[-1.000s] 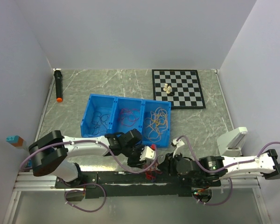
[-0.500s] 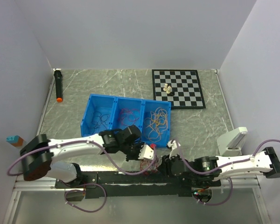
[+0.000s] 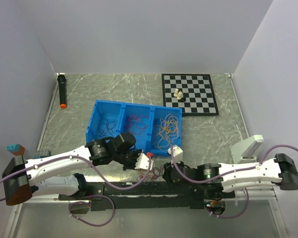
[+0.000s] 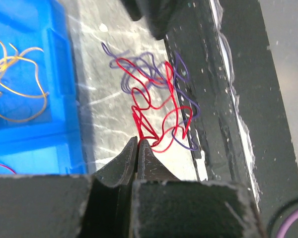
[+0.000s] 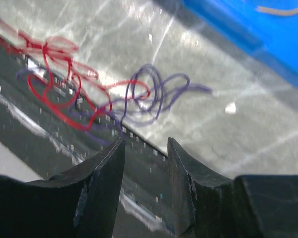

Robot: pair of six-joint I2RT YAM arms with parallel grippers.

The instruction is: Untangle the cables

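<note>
A small tangle of red and dark purplish-black cables lies at the table's near edge, partly over the black rail. In the left wrist view the tangle spreads out just ahead of my left gripper, which is shut on a red strand at its near end. My left gripper sits left of the tangle. My right gripper is open and empty, its jaws just short of the cables. It sits right of the tangle in the top view.
A blue three-compartment bin behind the grippers holds black, red and yellow-orange wire bunches. A chessboard with a few pieces lies at the back right. A black microphone is at the far left. A black rail runs along the near edge.
Both grippers have shifted left. My left gripper has pulled back left with the red strand, and my right gripper has followed toward the tangle.
</note>
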